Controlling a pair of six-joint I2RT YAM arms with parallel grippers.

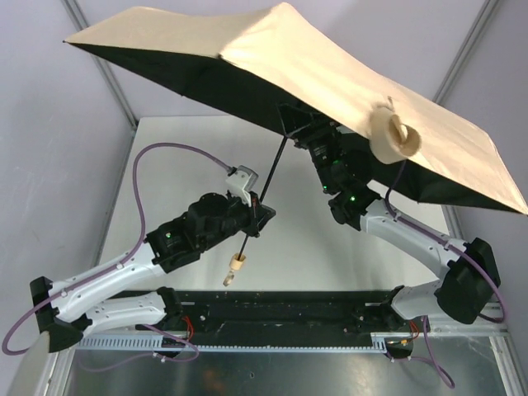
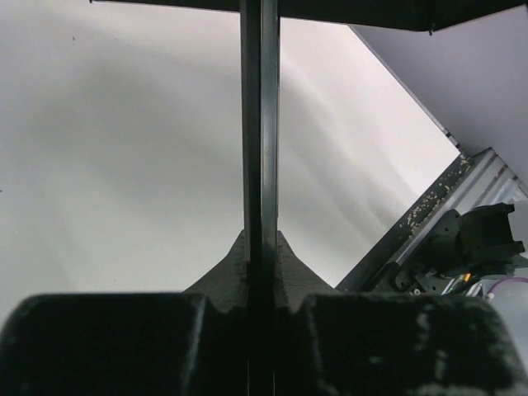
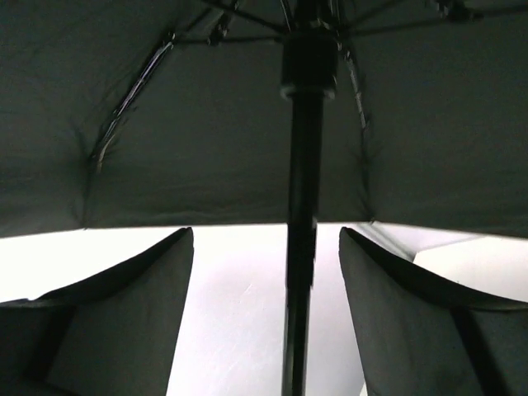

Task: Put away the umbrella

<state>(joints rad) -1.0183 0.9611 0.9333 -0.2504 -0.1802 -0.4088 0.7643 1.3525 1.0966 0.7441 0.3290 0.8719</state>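
Top external — umbrella [image 1: 289, 58] half-hides right gripper [image 3: 266, 243].

Top camera looks down from behind me. My two wrist cameras sit close, both facing the umbrella shaft [image 3: 302, 247], shared by every view.

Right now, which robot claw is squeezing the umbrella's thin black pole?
The left gripper, clamped on the umbrella's thin black shaft; the right gripper stands open around it.
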